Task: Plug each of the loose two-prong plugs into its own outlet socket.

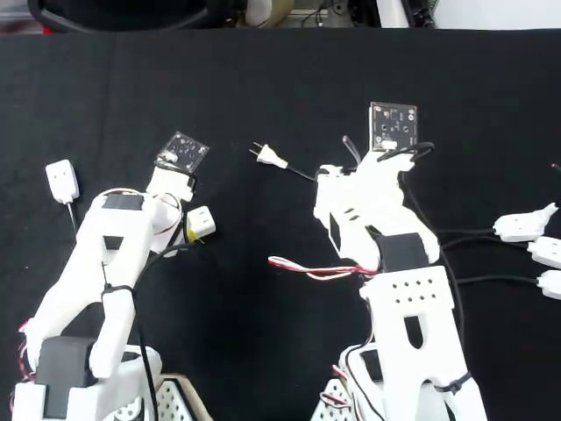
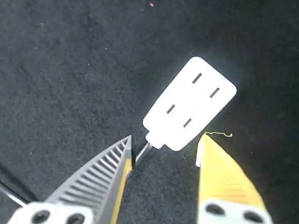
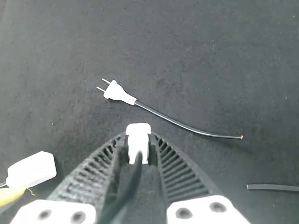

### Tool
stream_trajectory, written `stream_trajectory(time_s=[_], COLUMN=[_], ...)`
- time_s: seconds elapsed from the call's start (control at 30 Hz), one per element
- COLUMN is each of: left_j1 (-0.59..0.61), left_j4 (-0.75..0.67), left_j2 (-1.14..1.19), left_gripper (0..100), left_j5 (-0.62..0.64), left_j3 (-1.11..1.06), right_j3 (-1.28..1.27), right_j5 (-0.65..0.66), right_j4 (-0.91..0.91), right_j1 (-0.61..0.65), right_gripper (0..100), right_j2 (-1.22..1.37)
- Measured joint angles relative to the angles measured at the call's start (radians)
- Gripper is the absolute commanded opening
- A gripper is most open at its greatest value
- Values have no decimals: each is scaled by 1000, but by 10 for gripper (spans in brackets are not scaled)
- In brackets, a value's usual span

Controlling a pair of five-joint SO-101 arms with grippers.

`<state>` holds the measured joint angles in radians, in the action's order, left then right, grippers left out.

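A white outlet block point(image 2: 189, 105) with two slot pairs lies on the black cloth, and my open left gripper point(image 2: 163, 140) straddles its cable end. From above, the same block point(image 1: 202, 221) sits at my left gripper point(image 1: 187, 231). My right gripper point(image 3: 138, 149) is shut on a white plug point(image 3: 138, 138) whose black cable runs back between the fingers. Just ahead of it lies a loose two-prong plug point(image 3: 117, 92) with a black cable. In the high view this loose plug point(image 1: 269, 158) lies left of my right gripper point(image 1: 326, 178).
A second white outlet block point(image 1: 61, 180) rests at the far left. Three white connector pieces point(image 1: 521, 225) with black cables sit at the right edge. Red and white wires point(image 1: 307, 267) trail between the arms. A short black cable end point(image 3: 271, 187) lies beside the right gripper.
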<state>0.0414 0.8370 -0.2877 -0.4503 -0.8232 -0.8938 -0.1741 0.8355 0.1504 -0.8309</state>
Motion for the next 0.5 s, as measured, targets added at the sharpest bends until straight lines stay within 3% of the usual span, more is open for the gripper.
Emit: stream_trajectory(time_s=[0.27, 0.4, 0.5], left_j1=[-57, -72, -106], left_j4=[-12, -58, -69], left_j2=[0, 9, 52], left_gripper=[234, 309, 280], left_j5=[-69, -160, -241], left_j3=[0, 0, 2], right_j3=[0, 0, 0], right_j5=[15, 15, 15], right_j4=[0, 0, 0], right_j1=[0, 0, 0], right_gripper=[12, 12, 12], right_j2=[0, 0, 0])
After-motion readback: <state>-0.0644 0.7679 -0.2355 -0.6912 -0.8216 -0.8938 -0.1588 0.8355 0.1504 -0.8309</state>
